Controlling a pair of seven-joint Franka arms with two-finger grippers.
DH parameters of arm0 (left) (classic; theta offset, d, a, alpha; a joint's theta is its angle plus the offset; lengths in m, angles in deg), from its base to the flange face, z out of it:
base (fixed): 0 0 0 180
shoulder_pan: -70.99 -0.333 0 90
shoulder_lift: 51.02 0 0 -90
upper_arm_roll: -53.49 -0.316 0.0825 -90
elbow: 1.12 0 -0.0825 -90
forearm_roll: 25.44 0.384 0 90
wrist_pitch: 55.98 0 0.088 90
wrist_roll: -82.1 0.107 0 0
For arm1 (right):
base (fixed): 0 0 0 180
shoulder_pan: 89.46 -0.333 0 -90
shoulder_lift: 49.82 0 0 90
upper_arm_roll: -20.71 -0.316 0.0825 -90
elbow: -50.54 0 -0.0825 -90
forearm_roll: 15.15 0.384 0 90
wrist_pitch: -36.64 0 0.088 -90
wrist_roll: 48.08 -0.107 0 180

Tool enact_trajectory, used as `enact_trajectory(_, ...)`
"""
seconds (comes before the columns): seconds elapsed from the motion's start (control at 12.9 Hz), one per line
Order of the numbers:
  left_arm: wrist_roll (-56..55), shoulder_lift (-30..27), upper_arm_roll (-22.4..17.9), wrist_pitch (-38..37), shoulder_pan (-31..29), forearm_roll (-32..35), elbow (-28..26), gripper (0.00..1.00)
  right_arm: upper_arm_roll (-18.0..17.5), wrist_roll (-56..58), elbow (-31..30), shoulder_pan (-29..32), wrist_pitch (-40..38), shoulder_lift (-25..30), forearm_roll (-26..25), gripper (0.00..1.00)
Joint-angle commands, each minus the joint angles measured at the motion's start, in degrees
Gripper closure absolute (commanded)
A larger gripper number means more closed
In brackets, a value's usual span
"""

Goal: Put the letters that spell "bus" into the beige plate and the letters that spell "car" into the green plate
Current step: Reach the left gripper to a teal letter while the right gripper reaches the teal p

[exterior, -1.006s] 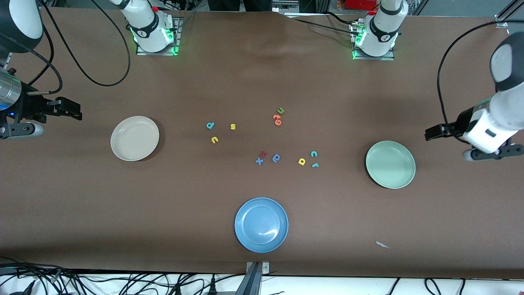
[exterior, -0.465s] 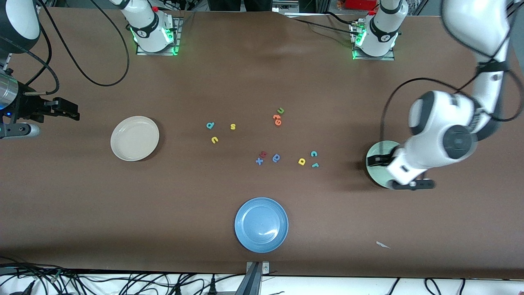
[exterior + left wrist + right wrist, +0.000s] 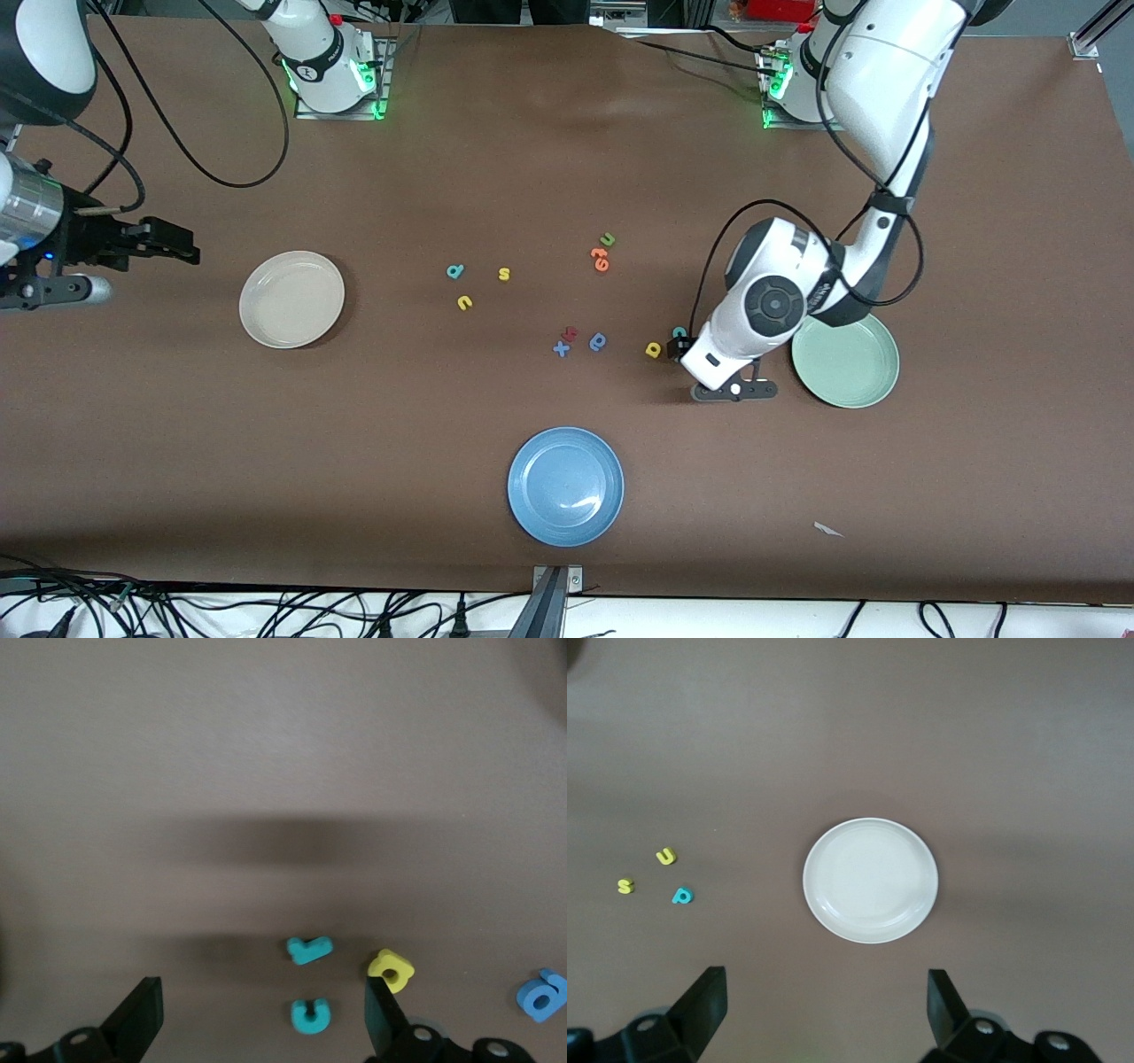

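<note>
So the teal c [image 3: 310, 1014], teal r [image 3: 309, 949] and yellow a [image 3: 391, 970] sit bunched together on the bench [image 3: 443, 133], just beside the green plate [image 3: 855, 372] on its side toward the middle of the bench; none of them is in the plate; the left hand [image 3: 261, 1019] hangs right over that bunch with its fingers spread wide and nothing between them, the c and r showing in the gap in the left wrist view.

The bus letters lie in their own little group toward the right arm's end: teal b [image 3: 455, 271], yellow s [image 3: 504, 274], and yellow u [image 3: 464, 303] a bit nearer the front camera; the beige plate [image 3: 291, 299] is near them, farther toward that end, with nothing in it.

The right hand [image 3: 824, 1014] is released too, holding nothing, waiting in the air over the bench's edge at the right arm's end.

Other stuff: a blue plate [image 3: 565, 486] nearest the front camera, a blue rounded letter [image 3: 598, 341], a green u [image 3: 608, 239].
</note>
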Motion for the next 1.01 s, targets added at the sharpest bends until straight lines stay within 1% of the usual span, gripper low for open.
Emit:
enact_trajectory(0.0,-3.05,-1.68,-0.76,6.39,2.65,-0.23,-6.18,0.00,-0.01,-3.16,0.30,-2.49,0.69,-2.90,2.24,0.00)
enact_trajectory(0.15,-3.85,-1.69,-0.76,7.80,3.36,-0.22,-7.77,0.00,-0.01,-5.63,-0.14,-5.47,3.58,-4.30,2.16,0.00)
enact_trajectory(0.31,-3.85,-3.61,-0.76,14.45,3.62,-0.22,-14.25,0.00,-0.62,-8.61,-1.36,-6.54,6.22,-5.98,2.25,0.00)
enact_trajectory(0.39,-3.76,-4.75,-0.67,15.80,3.62,-0.22,-16.29,0.03,-2.19,-9.93,-3.81,-6.54,9.19,-5.90,2.25,0.00)
enact_trajectory(0.46,-3.85,-5.02,-0.67,15.81,3.54,-0.22,-16.48,0.04,-3.16,-11.51,-7.40,-6.54,13.14,-5.20,2.25,0.00)
enact_trajectory(0.62,-3.94,-5.03,-0.67,15.81,3.62,-0.22,-16.66,0.11,-6.32,-16.33,-15.13,-6.54,21.49,-3.36,2.25,0.00)
enact_trajectory(0.7,-3.94,-5.03,-0.76,15.72,3.62,-0.22,-16.66,0.18,-7.47,-18.79,-17.78,-6.54,24.22,-2.82,2.25,0.00)
enact_trajectory(0.85,-3.94,-4.68,-0.76,15.72,3.71,-0.22,-16.57,0.32,-9.58,-21.97,-21.39,-6.54,27.92,-2.64,2.25,0.00)
enact_trajectory(0.93,-4.02,-4.50,-0.76,15.72,3.71,-0.22,-16.57,0.36,-10.28,-23.03,-22.89,-6.54,29.59,-2.56,2.25,0.00)
